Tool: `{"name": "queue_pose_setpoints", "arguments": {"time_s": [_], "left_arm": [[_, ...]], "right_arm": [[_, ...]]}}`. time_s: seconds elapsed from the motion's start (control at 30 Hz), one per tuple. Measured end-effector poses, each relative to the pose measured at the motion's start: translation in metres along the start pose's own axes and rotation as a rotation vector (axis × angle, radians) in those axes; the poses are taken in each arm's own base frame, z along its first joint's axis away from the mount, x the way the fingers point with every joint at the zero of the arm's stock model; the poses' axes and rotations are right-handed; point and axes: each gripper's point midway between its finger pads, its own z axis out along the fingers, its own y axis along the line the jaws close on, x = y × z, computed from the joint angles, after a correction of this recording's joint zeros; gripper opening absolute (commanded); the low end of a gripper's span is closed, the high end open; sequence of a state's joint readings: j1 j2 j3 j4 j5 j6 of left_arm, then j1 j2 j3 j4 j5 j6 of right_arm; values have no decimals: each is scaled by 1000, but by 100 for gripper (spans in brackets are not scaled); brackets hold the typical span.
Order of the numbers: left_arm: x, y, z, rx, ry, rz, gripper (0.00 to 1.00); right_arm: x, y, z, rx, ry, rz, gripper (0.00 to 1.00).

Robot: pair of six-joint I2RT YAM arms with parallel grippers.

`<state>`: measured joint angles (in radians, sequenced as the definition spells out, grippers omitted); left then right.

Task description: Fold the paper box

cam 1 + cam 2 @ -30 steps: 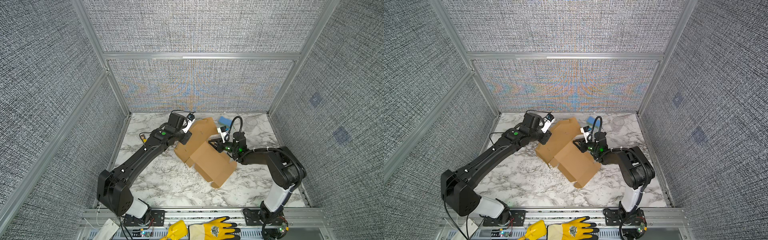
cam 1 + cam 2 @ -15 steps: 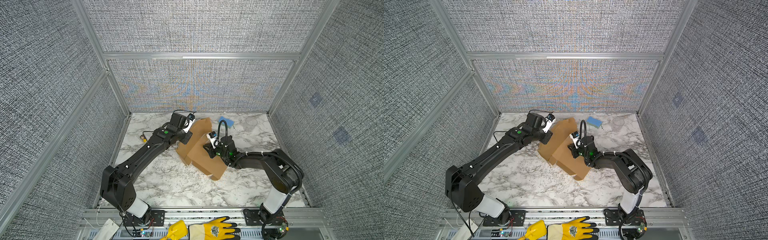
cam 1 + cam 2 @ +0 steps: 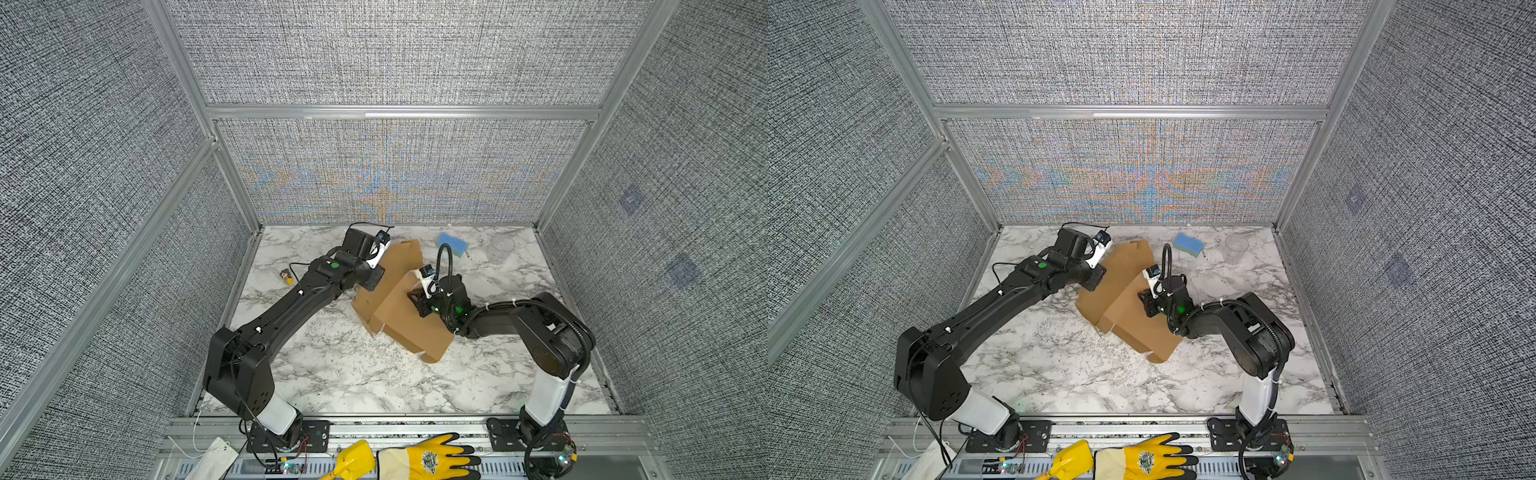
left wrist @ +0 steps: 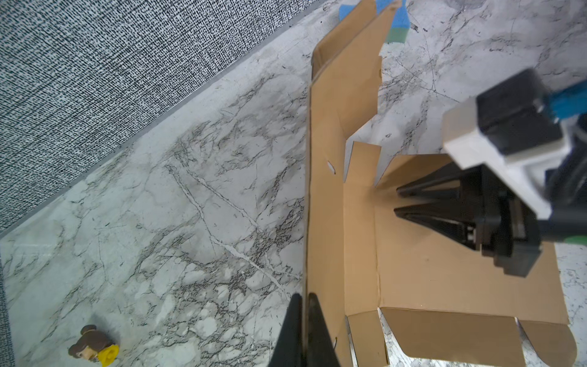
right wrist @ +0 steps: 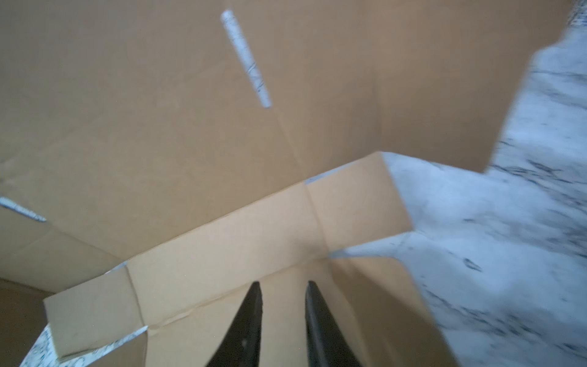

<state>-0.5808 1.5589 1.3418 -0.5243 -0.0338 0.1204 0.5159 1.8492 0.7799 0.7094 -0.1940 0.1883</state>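
The paper box (image 3: 399, 324) (image 3: 1125, 320) is a brown cardboard sheet, partly folded, in the middle of the marble table. My left gripper (image 4: 304, 297) is shut on the edge of its upright far flap (image 4: 324, 190); both top views show it at the sheet's left side (image 3: 372, 277) (image 3: 1095, 277). My right gripper (image 5: 282, 284) is open a little, with nothing between its fingers. It hovers low over the inner panel (image 5: 190, 127), near a fold line, and shows in the other views too (image 3: 415, 299) (image 3: 1144, 301) (image 4: 397, 200).
A blue sponge (image 3: 452, 243) (image 3: 1188, 244) (image 4: 397, 22) lies behind the box near the back wall. A clear cup (image 3: 502, 245) (image 3: 1236, 245) stands to its right. A small toy figure (image 3: 286, 276) (image 4: 93, 346) lies at the left. Yellow gloves (image 3: 415, 459) lie on the front rail.
My right gripper has moved down over the box and turned. Its jaws are still slightly open. My left gripper has kept its grip in place.
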Motion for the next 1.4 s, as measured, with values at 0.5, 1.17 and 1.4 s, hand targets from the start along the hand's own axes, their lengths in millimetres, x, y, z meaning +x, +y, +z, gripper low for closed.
{"name": "queue_pose_setpoints", "arguments": {"time_s": [0.5, 1.17, 1.4], "left_arm": [[-8, -17, 14, 94, 36, 26, 0], [-13, -54, 25, 42, 85, 142, 0], [-13, -63, 28, 8, 93, 148, 0]], "right_arm": [[-18, -52, -7, -33, -86, 291, 29], [-34, -100, -30, 31, -155, 441, 29], [-22, -91, -43, 54, -113, 476, 30]]}}
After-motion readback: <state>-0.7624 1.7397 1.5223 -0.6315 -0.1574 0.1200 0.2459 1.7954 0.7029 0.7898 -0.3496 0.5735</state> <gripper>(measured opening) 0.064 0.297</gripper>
